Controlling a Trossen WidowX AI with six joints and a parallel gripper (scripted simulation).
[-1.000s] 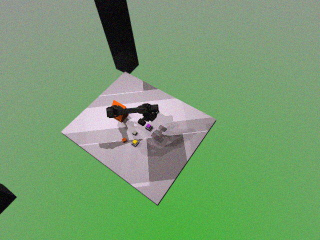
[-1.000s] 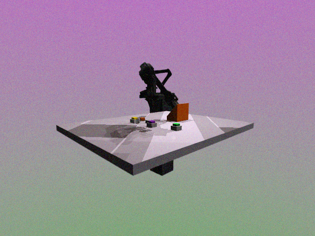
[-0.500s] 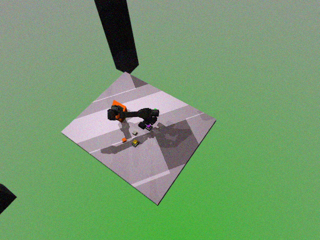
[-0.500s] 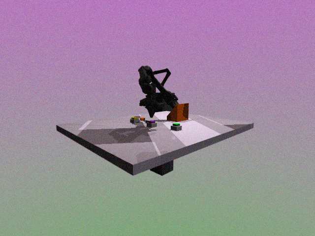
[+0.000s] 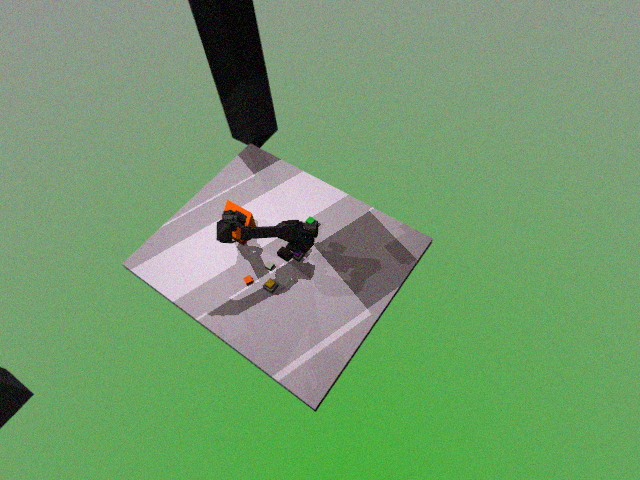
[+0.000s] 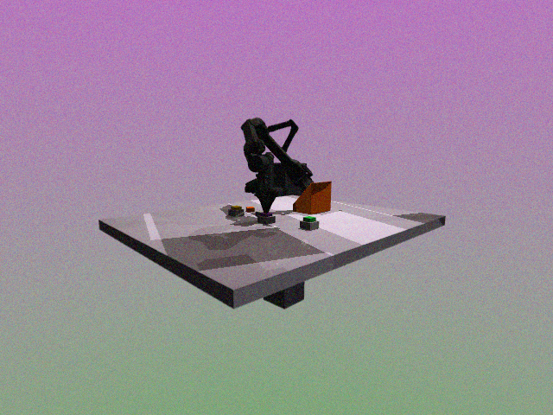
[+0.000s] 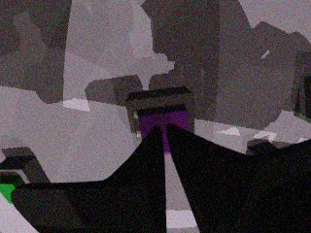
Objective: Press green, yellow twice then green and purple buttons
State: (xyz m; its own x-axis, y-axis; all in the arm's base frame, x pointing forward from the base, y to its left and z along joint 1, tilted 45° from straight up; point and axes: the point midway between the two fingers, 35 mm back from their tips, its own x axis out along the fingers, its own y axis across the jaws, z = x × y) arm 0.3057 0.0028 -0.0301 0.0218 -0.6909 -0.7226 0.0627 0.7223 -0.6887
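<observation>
My gripper (image 7: 163, 131) (image 6: 266, 210) (image 5: 295, 254) is shut and empty, pointing straight down with its fingertips on the purple button (image 7: 163, 123) (image 6: 266, 216) (image 5: 298, 255). The purple cap sits low inside its grey housing in the wrist view. The green button (image 5: 310, 221) (image 6: 308, 220) (image 7: 7, 190) stands to one side, clear of the fingers. The yellow button (image 5: 269, 284) (image 6: 235, 208) stands on the other side, farther from the arm's base.
A small orange block (image 5: 248, 280) (image 6: 250, 208) lies near the yellow button. A small grey block (image 5: 270, 266) lies between the yellow and purple buttons. The orange base housing (image 5: 238, 212) (image 6: 314, 197) stands behind the arm on the grey table (image 5: 320, 356) (image 6: 214, 261).
</observation>
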